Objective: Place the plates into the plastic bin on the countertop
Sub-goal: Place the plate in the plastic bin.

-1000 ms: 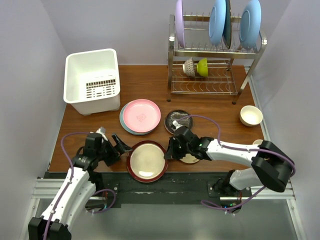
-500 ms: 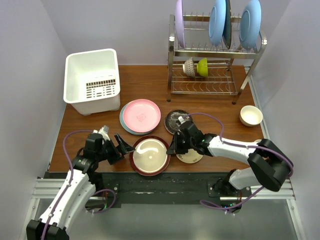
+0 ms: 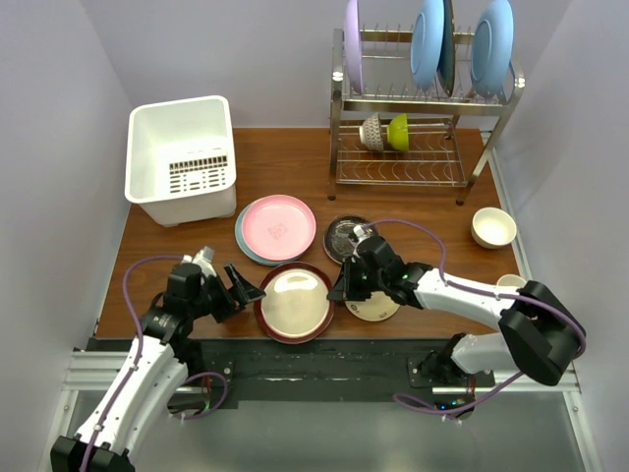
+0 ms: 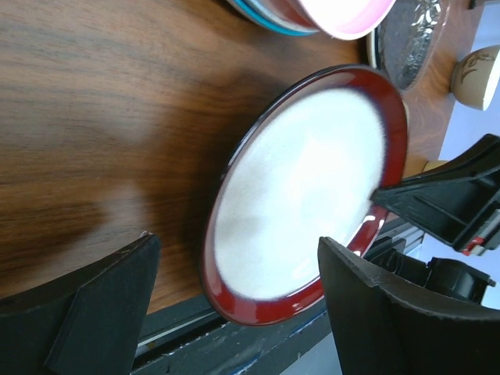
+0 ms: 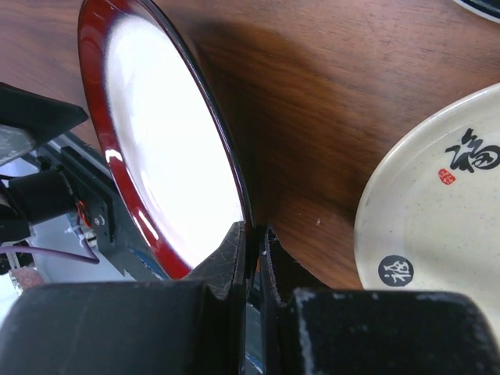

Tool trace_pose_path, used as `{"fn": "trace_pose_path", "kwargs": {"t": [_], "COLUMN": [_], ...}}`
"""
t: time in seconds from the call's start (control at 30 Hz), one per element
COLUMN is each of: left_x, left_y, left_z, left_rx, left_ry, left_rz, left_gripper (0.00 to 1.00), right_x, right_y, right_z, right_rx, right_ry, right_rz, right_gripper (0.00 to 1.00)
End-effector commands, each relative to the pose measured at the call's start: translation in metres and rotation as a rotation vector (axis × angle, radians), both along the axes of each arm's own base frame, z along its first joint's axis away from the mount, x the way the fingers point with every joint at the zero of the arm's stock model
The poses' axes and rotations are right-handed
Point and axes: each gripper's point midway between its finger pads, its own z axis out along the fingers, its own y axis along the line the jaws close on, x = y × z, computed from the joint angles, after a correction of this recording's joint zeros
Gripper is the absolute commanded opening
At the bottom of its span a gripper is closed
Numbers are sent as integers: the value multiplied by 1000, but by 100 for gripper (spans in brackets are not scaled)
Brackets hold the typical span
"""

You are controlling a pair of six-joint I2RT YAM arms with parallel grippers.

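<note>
The cream plate with a maroon rim [image 3: 293, 302] [image 4: 305, 195] [image 5: 164, 148] stands tilted near the countertop's [image 3: 423, 211] front edge. My right gripper [image 3: 338, 291] [image 5: 254, 234] is shut on its right rim. My left gripper [image 3: 248, 285] [image 4: 242, 312] is open at the plate's left rim, with a finger on either side of the rim and not touching it. The pink plate [image 3: 278, 226] lies on a blue-rimmed plate behind. The dark glass plate [image 3: 344, 236] and the small yellowish plate [image 3: 375, 309] [image 5: 437, 234] lie by the right arm. The white plastic bin [image 3: 182, 157] stands empty at the back left.
A two-tier steel wire rack [image 3: 423, 108] at the back right holds upright light-blue and lilac plates and small bowls. A cream bowl [image 3: 493, 226] sits at the right edge. The dark metal table rail [image 3: 324, 354] runs just below the tilted plate.
The right gripper has tipped the maroon-rimmed plate up and moved it slightly back. The left gripper has moved right, up to the plate's left rim, and its jaws have narrowed slightly.
</note>
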Motion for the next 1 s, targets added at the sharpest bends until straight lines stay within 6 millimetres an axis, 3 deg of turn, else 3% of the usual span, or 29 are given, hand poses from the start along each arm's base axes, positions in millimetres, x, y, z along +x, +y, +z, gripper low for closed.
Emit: {"fn": "trace_pose_path", "kwargs": {"t": [0.0, 0.17, 0.43, 0.6, 0.7, 0.73, 0.8, 0.83, 0.97], "left_x": [-2, -5, 5, 7, 4, 3, 2, 1, 0], "left_y": [-3, -11, -31, -45, -50, -51, -55, -56, -60], "left_z": [-9, -14, 6, 15, 12, 10, 11, 9, 13], "left_rx": [-15, -38, -120, -166, -164, -161, -173, -174, -176], "left_ry": [22, 23, -89, -135, -127, -122, -125, -120, -127], "left_rz": [8, -16, -55, -87, -103, -104, -113, -115, -126], "left_gripper": [85, 81, 77, 67, 53, 42, 33, 23, 15], "right_x": [16, 18, 17, 14, 15, 15, 15, 15, 16], "right_y": [33, 34, 40, 44, 43, 43, 42, 41, 35], "right_z": [75, 85, 98, 99, 101, 99, 99, 96, 91], "right_rx": [231, 273, 359, 388, 392, 385, 381, 373, 341], "right_ry": [-106, -99, -115, -106, -111, -105, -108, -102, -106], "right_rz": [33, 28, 63, 81, 80, 80, 82, 79, 64], "right_gripper": [0, 0, 0, 0, 0, 0, 0, 0, 0]}}
